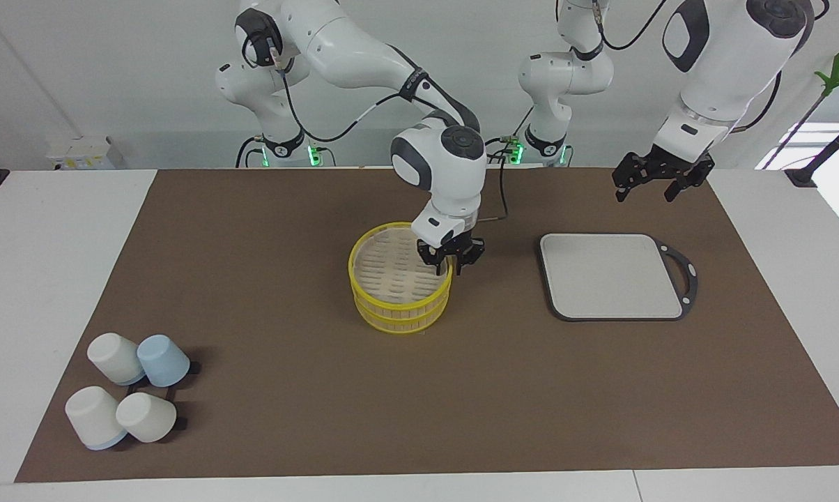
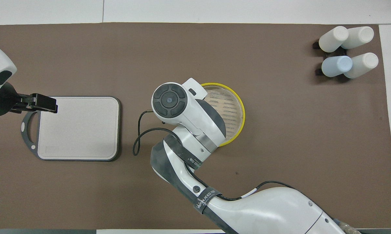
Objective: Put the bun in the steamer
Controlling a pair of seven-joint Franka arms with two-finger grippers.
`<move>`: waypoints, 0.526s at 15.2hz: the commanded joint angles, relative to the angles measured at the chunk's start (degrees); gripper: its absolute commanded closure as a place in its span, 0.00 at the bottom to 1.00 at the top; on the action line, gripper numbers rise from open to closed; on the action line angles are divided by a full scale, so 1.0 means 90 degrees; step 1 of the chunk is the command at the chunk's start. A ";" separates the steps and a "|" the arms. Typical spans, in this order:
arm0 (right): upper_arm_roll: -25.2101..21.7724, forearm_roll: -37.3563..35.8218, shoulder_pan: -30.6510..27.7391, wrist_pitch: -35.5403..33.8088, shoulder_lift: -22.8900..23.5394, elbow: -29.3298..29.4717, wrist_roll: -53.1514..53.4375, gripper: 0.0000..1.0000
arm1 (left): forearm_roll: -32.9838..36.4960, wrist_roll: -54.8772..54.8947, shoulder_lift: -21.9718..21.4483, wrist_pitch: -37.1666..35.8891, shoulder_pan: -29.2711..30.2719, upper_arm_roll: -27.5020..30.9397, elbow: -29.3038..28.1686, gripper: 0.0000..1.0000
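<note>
The steamer (image 1: 400, 307) stands in the middle of the brown mat as two stacked yellow-rimmed tiers with tan slatted sides. Its pale, dark-slotted top surface shows in the overhead view (image 2: 229, 107). I cannot tell whether the upper tier is the lid. My right gripper (image 1: 453, 262) is down at the steamer's upper rim, on the side toward the left arm's end of the table. The right arm covers that side of the rim in the overhead view. The bun is not in view. My left gripper (image 1: 648, 192) waits open in the air, over the mat beside the grey board.
A grey board (image 1: 611, 275) with a dark handle loop lies bare on the mat toward the left arm's end. Several upturned white and blue cups (image 1: 130, 394) lie together at the corner toward the right arm's end, farther from the robots. A thin cable (image 2: 140, 136) loops beside the steamer.
</note>
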 commanded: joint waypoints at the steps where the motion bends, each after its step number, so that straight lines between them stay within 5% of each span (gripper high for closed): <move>1: 0.0030 -0.0115 -0.0082 -0.0162 -0.0136 -0.0029 0.0123 0.00 | 0.0111 0.0085 -0.0116 -0.0049 -0.0032 0.0013 -0.0084 0.00; 8: 0.0030 -0.0134 -0.1076 -0.1068 -0.1121 -0.0068 -0.0745 0.00 | 0.0111 0.0065 -0.0116 -0.0039 -0.0032 0.0013 -0.0084 0.00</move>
